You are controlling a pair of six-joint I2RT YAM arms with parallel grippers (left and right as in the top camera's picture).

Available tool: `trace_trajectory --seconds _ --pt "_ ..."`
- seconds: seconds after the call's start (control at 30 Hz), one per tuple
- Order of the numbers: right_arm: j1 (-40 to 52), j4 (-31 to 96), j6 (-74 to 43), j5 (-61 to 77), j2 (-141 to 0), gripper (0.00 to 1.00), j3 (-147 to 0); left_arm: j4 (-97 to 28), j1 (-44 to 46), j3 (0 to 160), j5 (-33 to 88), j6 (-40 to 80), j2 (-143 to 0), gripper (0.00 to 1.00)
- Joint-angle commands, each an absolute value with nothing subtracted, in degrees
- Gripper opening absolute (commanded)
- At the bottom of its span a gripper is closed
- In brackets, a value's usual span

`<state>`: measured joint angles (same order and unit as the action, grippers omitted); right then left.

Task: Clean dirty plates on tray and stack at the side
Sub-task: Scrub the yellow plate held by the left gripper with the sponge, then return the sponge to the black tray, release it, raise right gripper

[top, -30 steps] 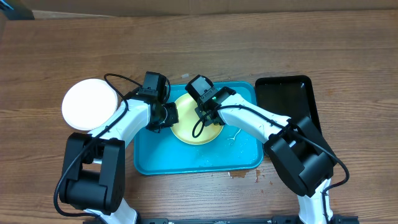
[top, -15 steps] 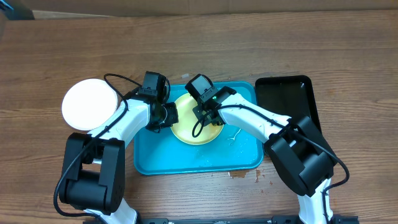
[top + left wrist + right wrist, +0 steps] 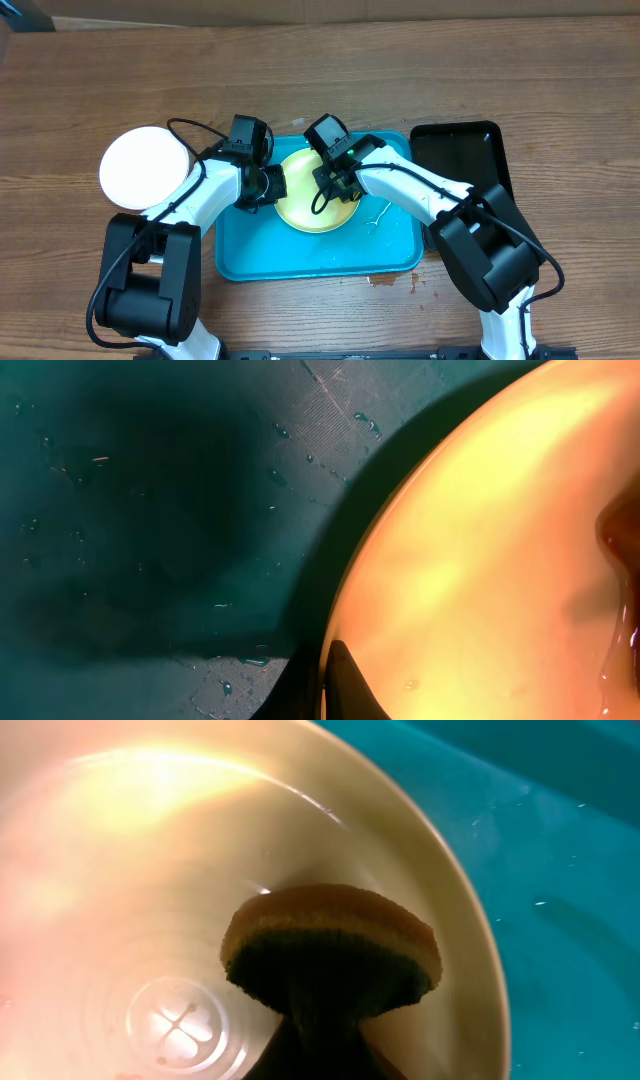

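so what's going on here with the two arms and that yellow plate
The left gripper is shut on the rim of the pale yellow plate, which sits in the turquoise tray, while the right gripper holds a brown sponge against the plate's inside. A white plate lies on the table beside the tray; a black tray lies on the other side.

I am pinching the left rim of the plate lying in the tray and holding a sponge inside it, with a second plate sitting left of the tray and a narrower tray right.
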<state>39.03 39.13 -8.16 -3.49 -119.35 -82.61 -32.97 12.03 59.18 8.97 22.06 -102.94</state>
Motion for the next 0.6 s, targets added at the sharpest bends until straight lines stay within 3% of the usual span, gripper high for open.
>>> trace_trajectory --seconds 0.0,0.23,0.57 --pt "39.40 39.97 -9.02 3.64 -120.46 0.04 -83.57 -33.01 12.45 58.92 8.62 21.80 -103.83 0.04" --pt "39.33 38.81 -8.99 16.21 -120.46 0.04 -84.58 -33.01 12.45 58.92 8.62 21.80 -103.81 0.04" --pt "34.94 46.98 -8.78 17.43 -117.03 0.04 -96.38 -33.10 12.45 58.92 8.60 21.78 -103.81 0.05"
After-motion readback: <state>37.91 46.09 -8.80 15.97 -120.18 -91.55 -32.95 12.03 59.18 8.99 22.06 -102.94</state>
